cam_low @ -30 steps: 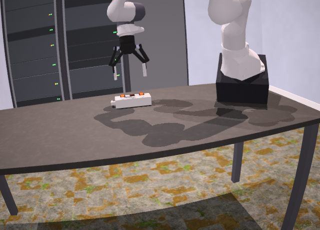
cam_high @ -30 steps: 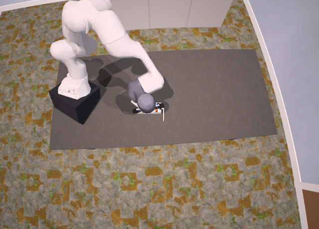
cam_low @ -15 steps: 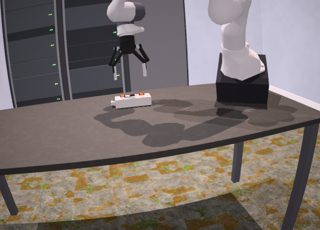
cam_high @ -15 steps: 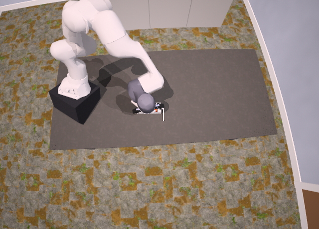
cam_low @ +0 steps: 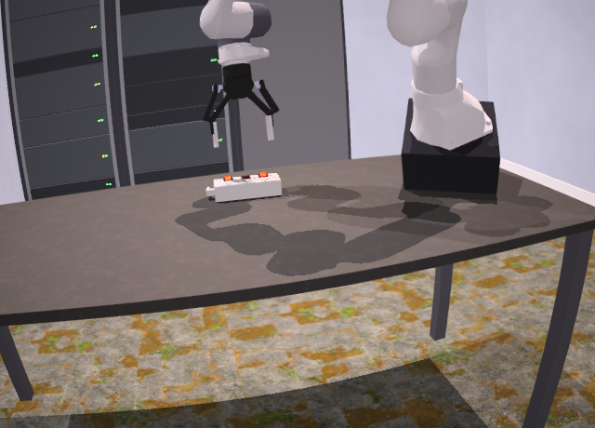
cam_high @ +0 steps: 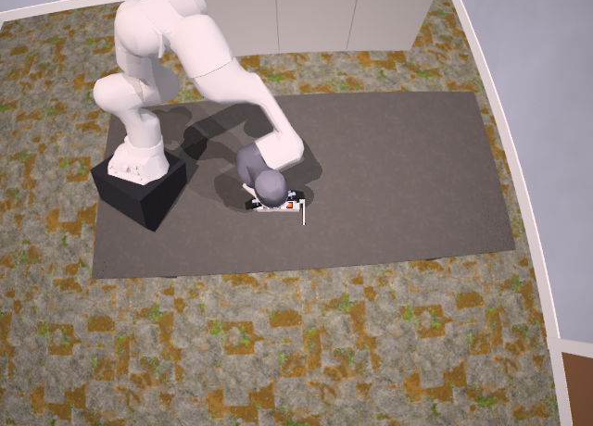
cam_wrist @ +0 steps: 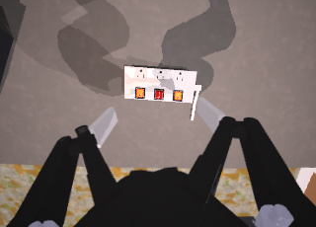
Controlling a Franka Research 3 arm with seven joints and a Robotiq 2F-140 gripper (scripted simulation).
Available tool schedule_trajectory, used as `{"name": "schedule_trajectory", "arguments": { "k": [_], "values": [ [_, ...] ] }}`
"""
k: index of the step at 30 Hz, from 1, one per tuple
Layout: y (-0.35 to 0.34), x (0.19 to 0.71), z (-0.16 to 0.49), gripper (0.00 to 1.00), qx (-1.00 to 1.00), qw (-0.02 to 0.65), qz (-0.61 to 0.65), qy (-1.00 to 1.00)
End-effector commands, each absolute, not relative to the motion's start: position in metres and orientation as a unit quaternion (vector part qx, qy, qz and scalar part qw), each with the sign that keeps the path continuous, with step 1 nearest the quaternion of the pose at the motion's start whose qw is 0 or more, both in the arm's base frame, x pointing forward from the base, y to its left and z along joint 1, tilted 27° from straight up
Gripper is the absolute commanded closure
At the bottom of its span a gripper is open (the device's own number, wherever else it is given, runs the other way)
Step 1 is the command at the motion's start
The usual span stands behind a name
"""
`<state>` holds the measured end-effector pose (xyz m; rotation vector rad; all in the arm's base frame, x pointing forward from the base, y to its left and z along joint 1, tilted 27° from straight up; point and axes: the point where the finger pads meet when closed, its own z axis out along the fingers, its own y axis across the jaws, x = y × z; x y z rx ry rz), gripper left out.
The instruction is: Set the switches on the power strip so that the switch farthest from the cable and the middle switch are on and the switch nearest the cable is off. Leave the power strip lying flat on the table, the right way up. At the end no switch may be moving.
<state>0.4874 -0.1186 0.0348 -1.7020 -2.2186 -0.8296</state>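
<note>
A white power strip [cam_low: 247,188] [cam_wrist: 160,79] lies flat, right way up, on the dark table [cam_low: 120,250] [cam_high: 407,172]. In the top view the strip [cam_high: 293,206] is mostly hidden under the wrist. Its short white cable stub [cam_wrist: 194,108] [cam_low: 209,191] [cam_high: 303,217] marks one end. The switch nearest the cable [cam_wrist: 178,95] [cam_low: 228,178] glows orange. The middle switch [cam_wrist: 159,94] [cam_low: 245,177] is darker red. The farthest switch [cam_wrist: 139,93] [cam_low: 262,174] glows orange. My gripper [cam_low: 243,137] [cam_wrist: 156,110] is open and empty. It hangs straight above the strip, well clear of it.
The arm's black base block [cam_high: 144,196] [cam_low: 449,168] stands on the table's edge, to one side of the strip. Dark server racks [cam_low: 58,77] stand behind the table. A pale cabinet [cam_high: 311,15] stands beyond the table's far side.
</note>
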Motion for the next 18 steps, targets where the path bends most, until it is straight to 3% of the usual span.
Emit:
{"name": "schedule_trajectory", "arguments": {
  "k": [1, 18],
  "values": [
    [-0.123, 0.492, 0.061, 0.00, -0.620, 0.087, -0.250, -0.739],
    [-0.126, 0.492, 0.081, 0.00, -0.648, 0.064, -0.227, -0.724]
  ]
}}
